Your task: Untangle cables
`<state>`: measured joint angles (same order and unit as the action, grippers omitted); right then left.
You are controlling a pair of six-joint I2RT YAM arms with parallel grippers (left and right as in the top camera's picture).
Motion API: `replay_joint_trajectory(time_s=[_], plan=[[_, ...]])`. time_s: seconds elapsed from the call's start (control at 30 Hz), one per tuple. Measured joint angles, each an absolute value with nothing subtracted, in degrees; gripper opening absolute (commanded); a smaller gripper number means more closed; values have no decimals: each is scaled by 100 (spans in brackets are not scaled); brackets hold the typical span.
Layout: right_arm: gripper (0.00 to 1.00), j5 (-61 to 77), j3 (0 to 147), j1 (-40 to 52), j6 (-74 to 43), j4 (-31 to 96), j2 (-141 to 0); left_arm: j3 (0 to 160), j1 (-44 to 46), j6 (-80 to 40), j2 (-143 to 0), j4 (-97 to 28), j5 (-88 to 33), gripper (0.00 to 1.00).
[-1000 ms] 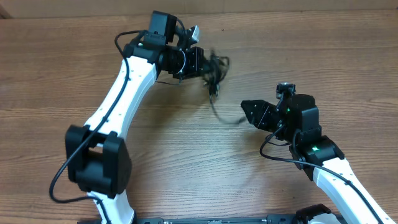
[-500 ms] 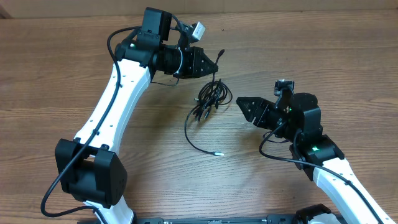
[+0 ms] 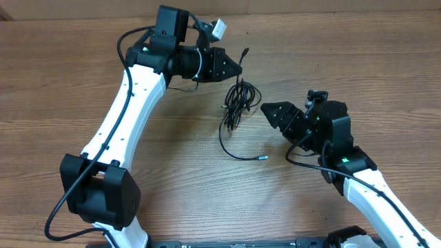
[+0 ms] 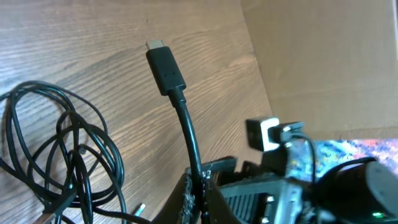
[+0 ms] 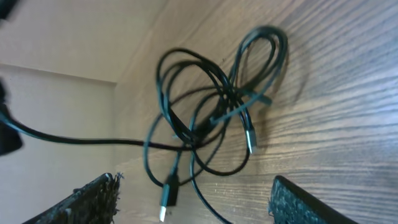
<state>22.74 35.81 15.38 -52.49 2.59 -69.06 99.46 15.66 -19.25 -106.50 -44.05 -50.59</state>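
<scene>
A tangle of thin black cables (image 3: 236, 103) hangs above the wooden table between the arms, with one strand trailing to a silver-tipped plug (image 3: 262, 157). My left gripper (image 3: 237, 67) is shut on one cable just behind its black plug (image 3: 245, 52), which sticks up past the fingers (image 4: 163, 67). The rest of the bundle (image 4: 59, 155) hangs to the left in the left wrist view. My right gripper (image 3: 265, 110) is open and empty just right of the tangle (image 5: 214, 115), its pads (image 5: 93, 199) wide apart.
A cardboard wall (image 3: 310, 10) runs along the table's far edge. Thicker black robot cables (image 3: 303, 165) loop beside each arm.
The left gripper has lifted one plug end up and away from the bundle. The tangle still hangs above the table and shifted right. The right gripper has moved closer to it.
</scene>
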Motion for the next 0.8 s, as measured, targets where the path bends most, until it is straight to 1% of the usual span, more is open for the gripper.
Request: replay_joint_trajectory(time_s=[0.1, 0.23, 0.3, 0.43, 0.6, 0.67, 0.7, 0.73, 0.8], plan=[[78, 2314, 3581, 1538, -5299, 178, -6965, 10079, 1527, -2091, -10650, -4370, -5061, 4], [78, 2281, 3581, 1538, -5347, -342, -7214, 10110, 1500, -2324, -10650, -4372, -5074, 4], [78, 2261, 3581, 1542, -5363, -740, -7443, 10110, 1500, -2397, -10650, -4370, -5076, 9], [78, 2228, 3581, 1627, -5398, -1424, -7959, 10110, 1500, -2475, -10650, -4368, -5013, 13], [80, 2217, 3581, 1881, -5334, -1997, -8547, 10127, 1487, -2528, -10650, -4462, -4613, 13], [83, 2158, 3581, 1959, -5269, -2032, -8654, 10132, 1459, -2536, -10650, -4633, -4263, 13], [84, 2069, 3581, 2003, -5242, -2032, -8678, 10138, 1448, -2541, -10650, -4786, -3957, 14], [87, 1994, 3581, 2036, -5218, -2032, -8680, 10138, 1444, -2541, -10650, -4875, -3758, 25], [88, 1772, 3581, 2117, -5164, -2056, -8678, 10145, 1415, -2530, -10650, -5092, -3120, 31]])
